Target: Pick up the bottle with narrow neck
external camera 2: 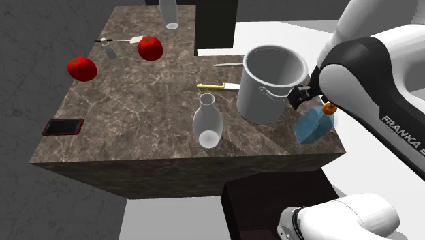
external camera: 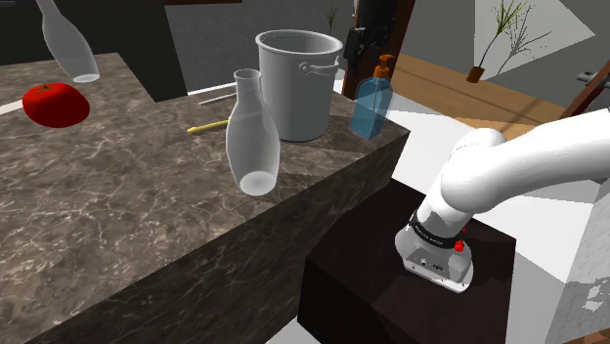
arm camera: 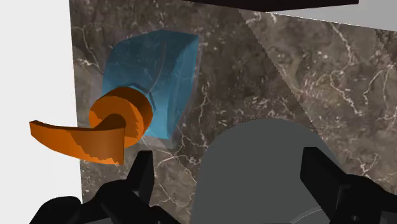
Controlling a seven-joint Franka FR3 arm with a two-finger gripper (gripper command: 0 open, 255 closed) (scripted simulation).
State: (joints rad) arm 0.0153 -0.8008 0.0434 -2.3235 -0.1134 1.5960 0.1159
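Black two-finger gripper (arm camera: 228, 159) hangs over the grey round bucket's (external camera 2: 262, 102) edge, fingers spread, grasping nothing. The blue squarish bottle with orange pump top (arm camera: 159, 70) stands just beside that bucket.

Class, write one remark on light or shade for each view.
Shoulder view: the counter is lit on top, dark on its side. Second exterior view: a darker shadow lies on the counter near the bucket. Wrist view: a diagonal edge splits darker from lighter counter near the blue bottle.

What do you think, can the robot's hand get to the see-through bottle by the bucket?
Probably yes. The open gripper hangs near the bucket, and the see-through bottle stands upright beside it with nothing above its neck.
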